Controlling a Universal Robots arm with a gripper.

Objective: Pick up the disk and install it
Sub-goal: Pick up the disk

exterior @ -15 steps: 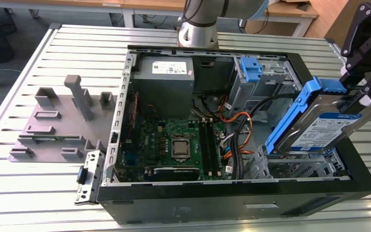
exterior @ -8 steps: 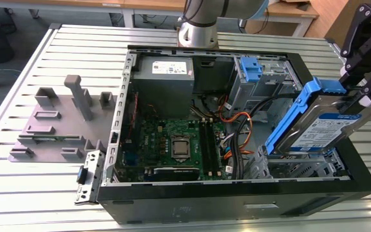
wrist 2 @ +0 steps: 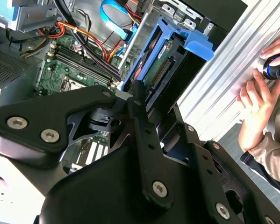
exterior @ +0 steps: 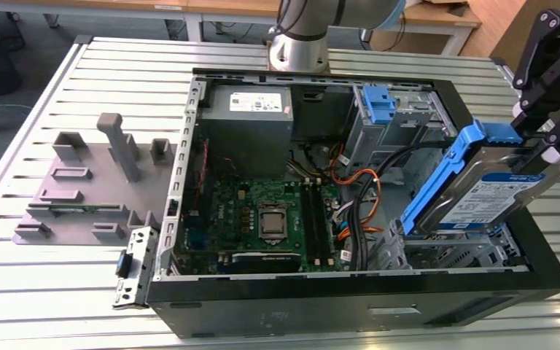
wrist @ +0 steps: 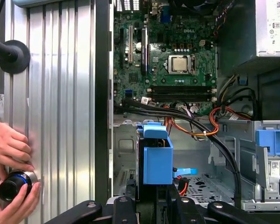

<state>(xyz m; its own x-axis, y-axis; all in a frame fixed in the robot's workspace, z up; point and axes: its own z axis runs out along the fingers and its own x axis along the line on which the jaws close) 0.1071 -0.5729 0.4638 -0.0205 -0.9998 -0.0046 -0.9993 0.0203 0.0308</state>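
In the exterior view, my jaws pinch the one disk [exterior: 484, 193] by its upper end. It hangs tilted over the open case [exterior: 358, 292], along the case's edge on the exterior view's right. Its lower end sits at the top of the bay [exterior: 445, 251] in that corner; I cannot tell whether they touch. Cables [exterior: 358, 211] run just beside the disk on the board [exterior: 260, 219] side, so room there is tight. The case lies on the slatted surface [exterior: 66, 292]. One grey fixture [exterior: 85, 182] stands near the surface's edge on the exterior view's left, apart from the case.

In the second wrist view, my jaws flank the disk, one on each side. Its blue carrier [wrist 2: 196, 44] ends near the case rim. Past that rim, a person's two hands [wrist 2: 256, 107] rest on the surface, with one round knob [wrist 2: 276, 70] between them.

In the first wrist view, the carrier stands between the case wall and the cables, with a narrow gap on either side. The two hands hold the knob near the surface's edge, with bare slats between them and the case.
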